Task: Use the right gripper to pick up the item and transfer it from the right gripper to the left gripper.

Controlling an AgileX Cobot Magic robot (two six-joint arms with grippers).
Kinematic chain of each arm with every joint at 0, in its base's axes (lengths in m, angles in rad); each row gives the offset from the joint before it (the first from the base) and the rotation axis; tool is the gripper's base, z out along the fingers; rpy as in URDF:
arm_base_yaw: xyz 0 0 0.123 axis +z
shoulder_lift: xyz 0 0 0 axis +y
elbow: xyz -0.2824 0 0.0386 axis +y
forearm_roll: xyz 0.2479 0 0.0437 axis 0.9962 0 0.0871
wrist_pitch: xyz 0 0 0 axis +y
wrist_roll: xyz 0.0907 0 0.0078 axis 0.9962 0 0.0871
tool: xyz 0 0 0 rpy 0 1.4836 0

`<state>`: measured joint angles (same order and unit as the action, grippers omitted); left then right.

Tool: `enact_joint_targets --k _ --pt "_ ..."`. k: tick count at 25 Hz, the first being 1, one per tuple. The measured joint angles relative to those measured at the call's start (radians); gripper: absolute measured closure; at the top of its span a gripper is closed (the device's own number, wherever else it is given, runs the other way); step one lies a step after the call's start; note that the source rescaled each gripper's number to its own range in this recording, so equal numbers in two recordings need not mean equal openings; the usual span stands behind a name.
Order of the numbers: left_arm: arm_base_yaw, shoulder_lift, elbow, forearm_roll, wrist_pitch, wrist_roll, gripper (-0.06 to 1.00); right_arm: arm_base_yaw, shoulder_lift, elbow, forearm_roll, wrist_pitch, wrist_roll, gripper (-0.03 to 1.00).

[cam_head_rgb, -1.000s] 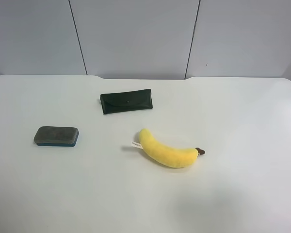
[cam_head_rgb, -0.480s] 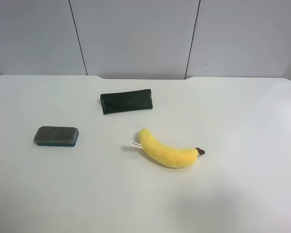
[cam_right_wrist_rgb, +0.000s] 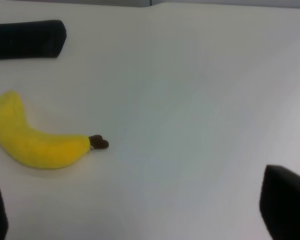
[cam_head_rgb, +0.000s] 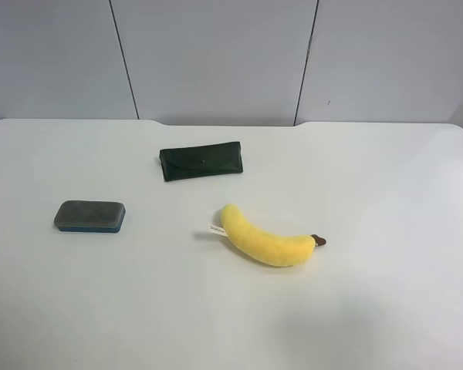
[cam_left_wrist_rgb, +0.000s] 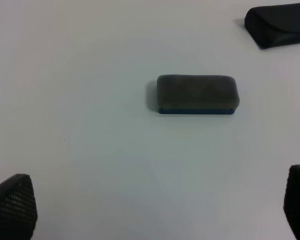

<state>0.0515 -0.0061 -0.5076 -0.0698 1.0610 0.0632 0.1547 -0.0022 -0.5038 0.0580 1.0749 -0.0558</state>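
The eraser [cam_head_rgb: 89, 216], grey felt top on a blue base, lies flat on the white table [cam_head_rgb: 386, 185] at the exterior high view's left. It also shows in the left wrist view [cam_left_wrist_rgb: 196, 94], well ahead of my left gripper [cam_left_wrist_rgb: 155, 210], whose fingertips [cam_left_wrist_rgb: 12, 205] stand wide apart and empty. My right gripper [cam_right_wrist_rgb: 140, 215] is open and empty too, only its fingertips [cam_right_wrist_rgb: 285, 207] showing at the frame corners. No arm shows in the exterior high view.
A yellow plush banana [cam_head_rgb: 266, 240] lies near the table's middle and shows in the right wrist view [cam_right_wrist_rgb: 35, 137]. A flat dark case [cam_head_rgb: 201, 160] lies behind it, also in the right wrist view [cam_right_wrist_rgb: 27, 39] and the left wrist view [cam_left_wrist_rgb: 280, 25].
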Motion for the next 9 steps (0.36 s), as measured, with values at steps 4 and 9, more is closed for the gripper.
enact_joint_targets --k 4,9 --pt "0.000 0.000 0.000 0.000 0.000 0.000 -0.06 0.000 0.000 0.000 0.000 0.000 0.000 -0.03" --pt "0.000 0.000 0.000 0.000 0.000 0.000 -0.06 0.000 0.000 0.000 0.000 0.000 0.000 -0.03"
